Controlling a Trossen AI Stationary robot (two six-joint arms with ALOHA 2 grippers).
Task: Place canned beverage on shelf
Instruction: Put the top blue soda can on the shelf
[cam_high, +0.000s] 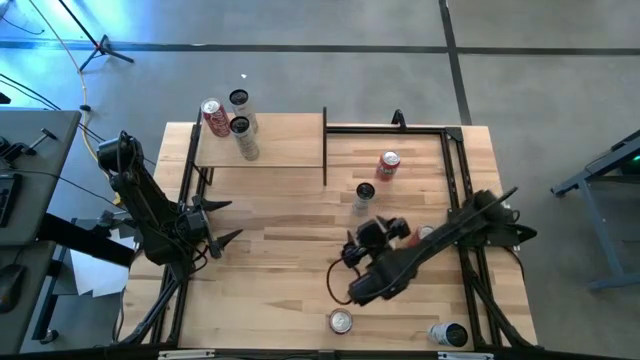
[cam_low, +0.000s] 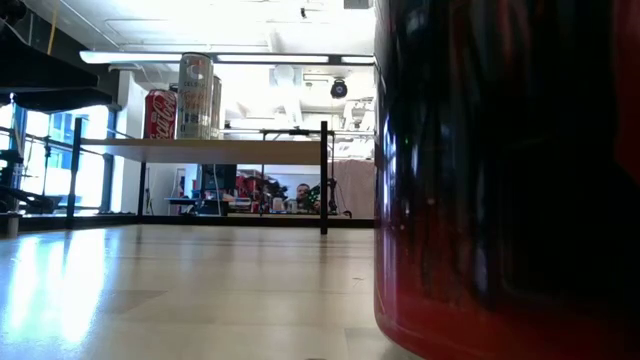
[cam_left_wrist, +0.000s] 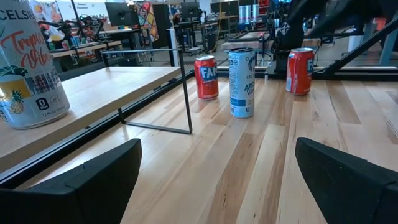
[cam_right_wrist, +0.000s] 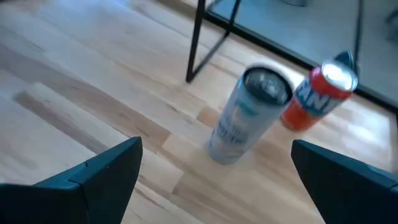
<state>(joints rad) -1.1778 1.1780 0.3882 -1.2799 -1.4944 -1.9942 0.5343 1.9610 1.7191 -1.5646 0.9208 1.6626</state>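
Hovering with jaws spread wide, the right gripper (cam_high: 352, 243) nears the slim can (cam_high: 364, 196) beside the shelf (cam_high: 285, 145) edge.

shelf (cam_high: 285, 150): pale wood, black posts | slim can (cam_right_wrist: 249, 115): silver-blue | short can (cam_right_wrist: 317, 96): red-orange

Upright slim silver-blue can (cam_high: 363, 196) on the tabletop beside a red can (cam_high: 388, 165), apart from pale-wood shelf (cam_high: 285, 140).

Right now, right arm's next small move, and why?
Probably ease the right gripper forward and down around the slim can: its fingers are open, the can stands upright and free on the table between them, and the shelf already holds three cans.
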